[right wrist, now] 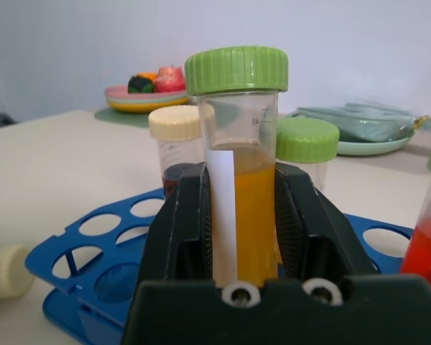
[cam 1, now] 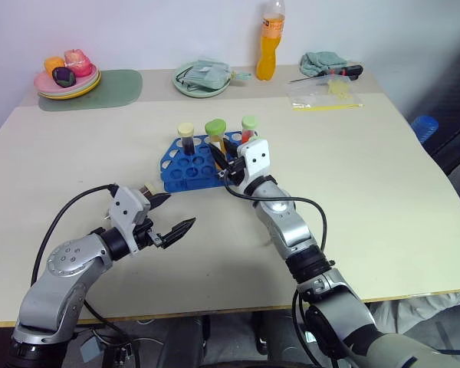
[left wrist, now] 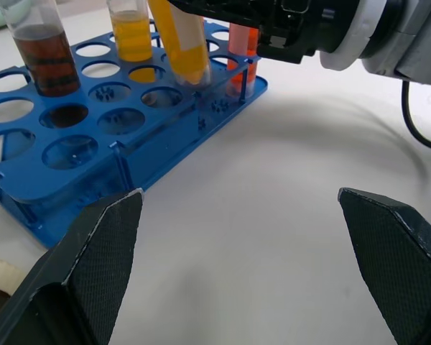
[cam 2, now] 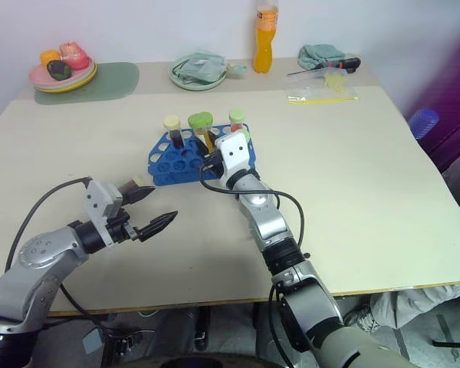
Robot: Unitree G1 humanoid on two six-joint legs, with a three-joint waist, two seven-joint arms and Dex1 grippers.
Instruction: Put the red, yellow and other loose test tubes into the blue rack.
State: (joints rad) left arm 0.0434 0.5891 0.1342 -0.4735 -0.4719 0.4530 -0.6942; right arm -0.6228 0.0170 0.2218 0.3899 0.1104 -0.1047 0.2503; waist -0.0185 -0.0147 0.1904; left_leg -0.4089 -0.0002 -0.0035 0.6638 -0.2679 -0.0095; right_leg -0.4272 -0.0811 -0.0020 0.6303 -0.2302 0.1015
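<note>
Test tubes: dark cream-capped tube (cam 1: pixel 186 138) and red green-capped tube (cam 1: pixel 248 127) racked in blue plastic rack (cam 1: pixel 185 165), mid-desk. Yellow green-capped tube (right wrist: pixel 241 180) clamped in right end effector (right wrist: pixel 238 215) over rack, unseated. Left end effector (cam 1: pixel 175 215) gapes empty. Cream-capped tube (right wrist: pixel 7 271) lies loose left of rack.

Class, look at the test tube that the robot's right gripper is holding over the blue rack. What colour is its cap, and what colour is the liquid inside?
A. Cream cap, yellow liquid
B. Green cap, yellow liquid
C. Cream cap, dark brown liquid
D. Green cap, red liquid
B. In the right wrist view, the right gripper is closed on a test tube with a green cap and yellow liquid, above the blue rack.
</note>
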